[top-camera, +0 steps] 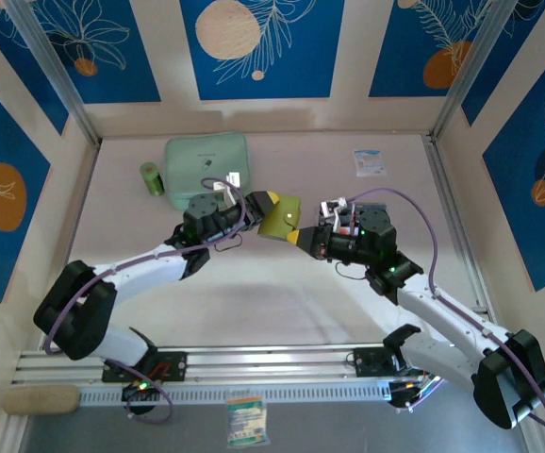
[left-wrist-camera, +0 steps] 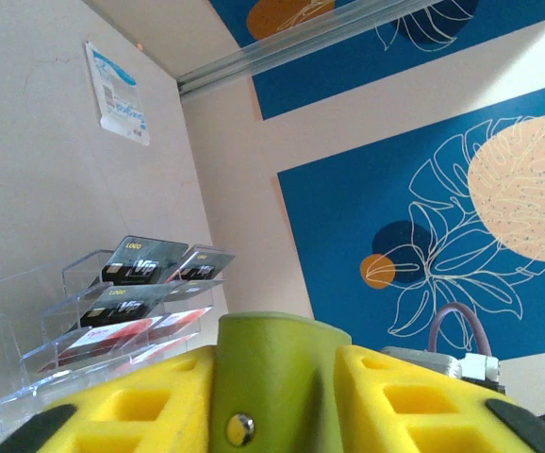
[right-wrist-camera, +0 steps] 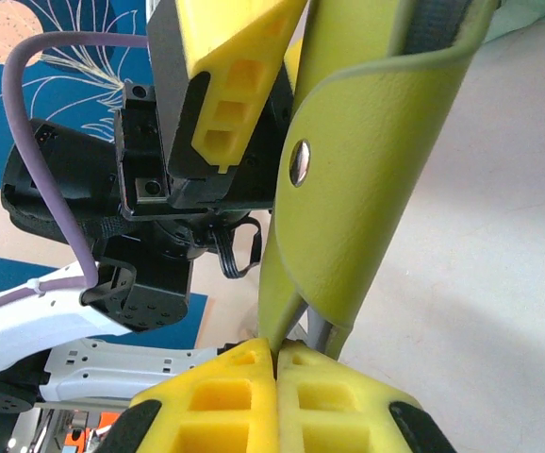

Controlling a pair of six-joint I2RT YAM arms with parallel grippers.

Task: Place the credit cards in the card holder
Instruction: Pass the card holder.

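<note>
Right, near edge first: a small green-and-white packet (top-camera: pixel 246 420) lies by the rail btwn the arm bases, w/ a beige pad (top-camera: pixel 41 399) off at the left corner.

Mid-table, both arms meet at the card holder (top-camera: pixel 279 217), which is held btwn them. On the right side, the right gripper (right-wrist-camera: pixel 275 347) has its yellow fingers pressed together, pinching one edge of the olive-green holder; a bit of pale grey lining shows at the pinch. From the opposite side, the left gripper (left-wrist-camera: pixel 274 357) has the holder's fold wedged btwn its fingers (left-wrist-camera: pixel 131 415), both touching it as far as the wrist cam shows. The snap button (left-wrist-camera: pixel 239 428) faces that cam.

Just beyond, the credit cards (left-wrist-camera: pixel 145 260) sit in a clear tiered stand (left-wrist-camera: pixel 27 330) on the table, apart from the holder: black VIP ones on the upper steps, pale ones w/ red lower down.

Far end: a mint-green zip case (top-camera: pixel 206 160), a small green cylinder (top-camera: pixel 151 179) just left of it, and a white-and-blue packet (top-camera: pixel 370 162) well over to the right.
</note>
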